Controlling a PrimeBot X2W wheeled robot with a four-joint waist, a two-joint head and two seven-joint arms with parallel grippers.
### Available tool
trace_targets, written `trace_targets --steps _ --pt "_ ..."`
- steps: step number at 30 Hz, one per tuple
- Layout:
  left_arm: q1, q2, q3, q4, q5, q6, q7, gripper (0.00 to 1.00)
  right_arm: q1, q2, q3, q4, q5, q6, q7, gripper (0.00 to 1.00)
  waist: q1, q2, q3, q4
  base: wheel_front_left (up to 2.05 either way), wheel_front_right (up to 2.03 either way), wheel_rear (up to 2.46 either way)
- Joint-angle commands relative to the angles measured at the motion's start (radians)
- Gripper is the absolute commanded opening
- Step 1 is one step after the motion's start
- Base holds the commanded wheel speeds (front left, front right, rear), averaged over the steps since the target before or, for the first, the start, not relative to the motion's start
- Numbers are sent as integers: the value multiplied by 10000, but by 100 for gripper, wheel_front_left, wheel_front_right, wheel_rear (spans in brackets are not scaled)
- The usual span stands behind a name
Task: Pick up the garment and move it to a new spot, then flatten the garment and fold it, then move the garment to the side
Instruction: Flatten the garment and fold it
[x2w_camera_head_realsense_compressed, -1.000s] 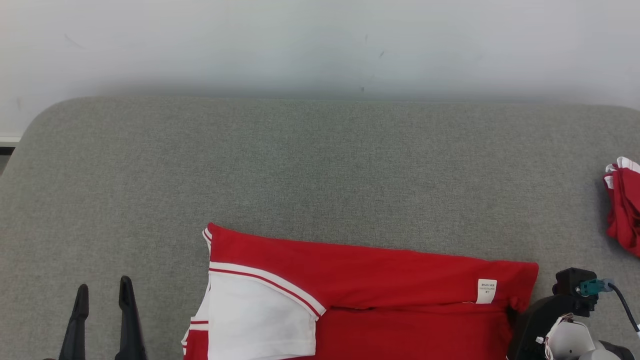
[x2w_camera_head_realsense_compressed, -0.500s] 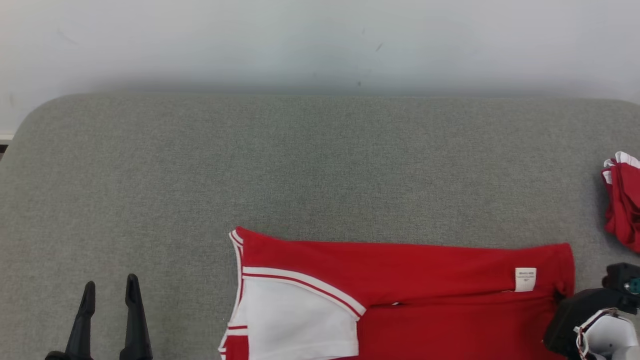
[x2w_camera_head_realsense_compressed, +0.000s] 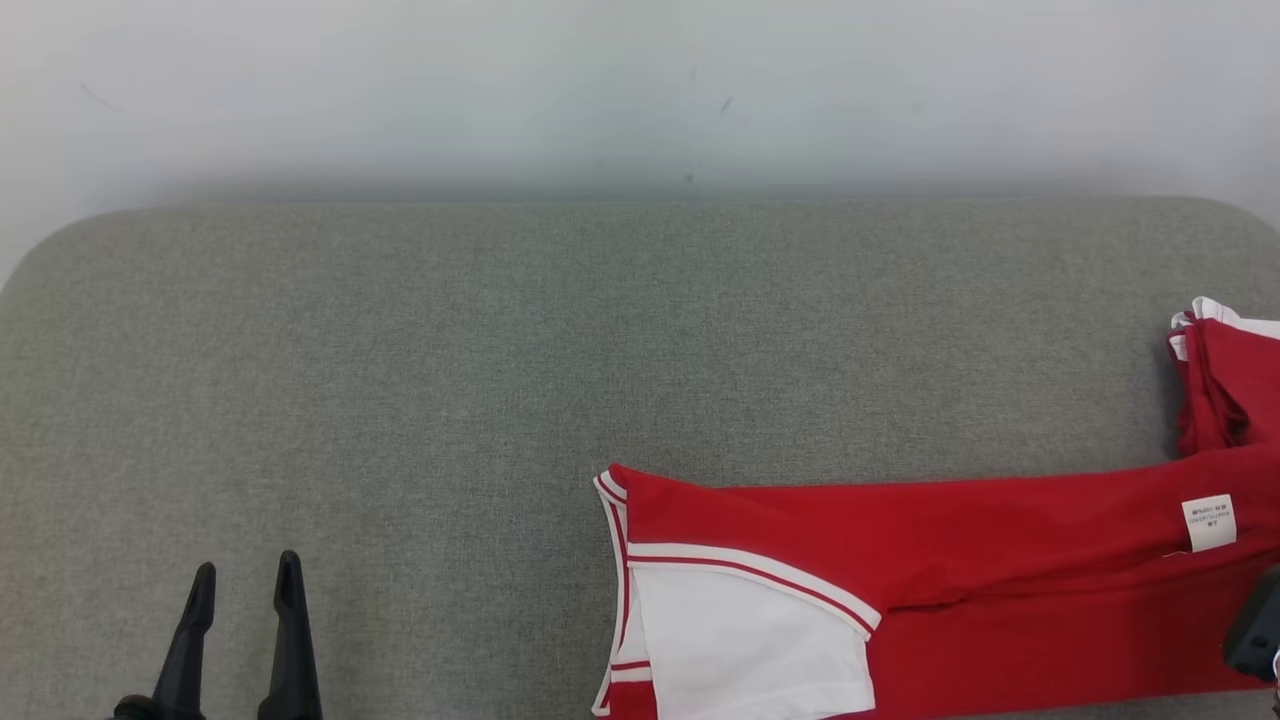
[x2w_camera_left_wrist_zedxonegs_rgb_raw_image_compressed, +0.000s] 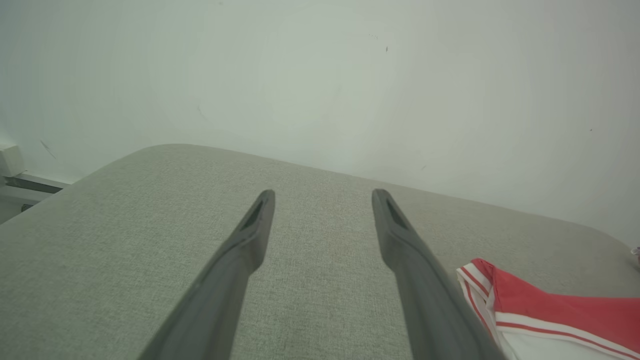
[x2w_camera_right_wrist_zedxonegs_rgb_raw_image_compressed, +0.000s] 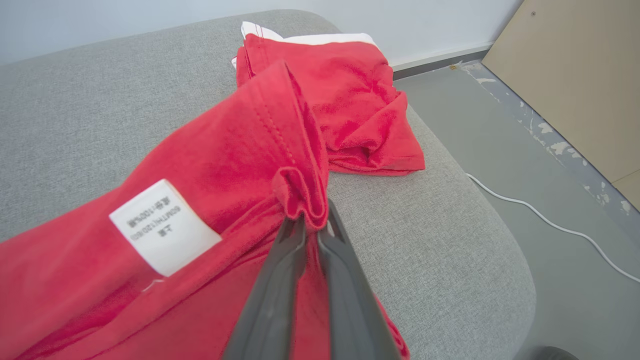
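The garment (x2w_camera_head_realsense_compressed: 900, 580) is a red shirt with a white sleeve and a white label, lying folded along the near edge of the grey cushion (x2w_camera_head_realsense_compressed: 500, 350). In the right wrist view my right gripper (x2w_camera_right_wrist_zedxonegs_rgb_raw_image_compressed: 311, 224) is shut on a bunched hem of the garment (x2w_camera_right_wrist_zedxonegs_rgb_raw_image_compressed: 225, 165), which is lifted off the cushion near the label (x2w_camera_right_wrist_zedxonegs_rgb_raw_image_compressed: 162, 226). My left gripper (x2w_camera_head_realsense_compressed: 245, 578) stands open at the lower left, well apart from the shirt. In the left wrist view the left gripper (x2w_camera_left_wrist_zedxonegs_rgb_raw_image_compressed: 324, 196) holds nothing, and the garment's collar end (x2w_camera_left_wrist_zedxonegs_rgb_raw_image_compressed: 550, 315) lies to its right.
A second red and white garment (x2w_camera_head_realsense_compressed: 1225, 385) lies crumpled at the cushion's right end, touching the held one (x2w_camera_right_wrist_zedxonegs_rgb_raw_image_compressed: 350, 95). Beyond that end are the grey floor (x2w_camera_right_wrist_zedxonegs_rgb_raw_image_compressed: 500, 150), a white cable (x2w_camera_right_wrist_zedxonegs_rgb_raw_image_compressed: 550, 222) and a wooden board (x2w_camera_right_wrist_zedxonegs_rgb_raw_image_compressed: 575, 75). A pale wall (x2w_camera_head_realsense_compressed: 640, 90) runs behind.
The right gripper has dragged the garment to the right, up against the second garment. The head view has also turned a little to the right. The left gripper stays open.
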Motion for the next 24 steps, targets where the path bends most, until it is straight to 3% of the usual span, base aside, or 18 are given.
trace_targets --steps 1,8,15,24 --pt "0 108 0 11 -33 4 43 100 153 -40 52 -343 -135 -31 144 0 -1 -2 -79 -43 0 0 0" --pt "-56 337 -37 26 100 23 145 100 702 -25 1503 -1222 711 -29 865 0 -1 -2 -268 -144 0 0 0" --pt "-174 152 -454 160 109 -9 123 100 939 -36 4539 -1848 2617 -29 1185 0 -1 -2 -252 -247 0 0 0" --pt "-407 -56 -836 470 -35 -59 -11 100 415 -31 7809 -1031 3635 -29 878 0 -1 -2 -60 154 0 0 0"
